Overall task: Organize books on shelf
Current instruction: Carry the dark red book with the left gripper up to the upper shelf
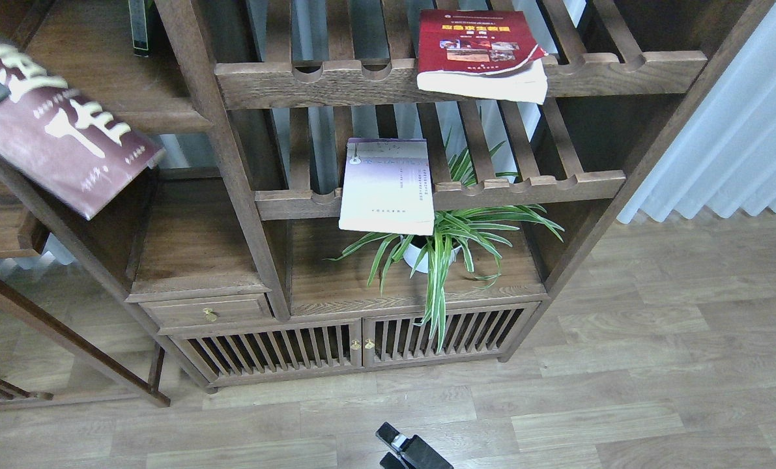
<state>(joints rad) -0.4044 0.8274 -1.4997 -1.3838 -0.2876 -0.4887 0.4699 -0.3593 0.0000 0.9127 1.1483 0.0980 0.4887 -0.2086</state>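
Two grippers show, one at the left edge on the maroon book, the other cut by the bottom edge, grip unreadable; maroon book [55, 130] is cropped at left.

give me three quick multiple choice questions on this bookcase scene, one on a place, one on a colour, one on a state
1. Where does the red book lie?
A. on the top slatted rack
B. on the floor
C. inside the drawer

2. What colour are the big characters on the maroon book?
A. yellow
B. white
C. black

3. How does the pale lavender book sit on the lower slatted rack?
A. standing upright, spine out
B. lying flat, its front edge overhanging the rail
C. open, face down

Answers:
1 A, it rests on the upper rack with its pages past the rail.
2 B, the large strokes are white on maroon.
3 B, it lies closed, its near edge hanging above the plant.
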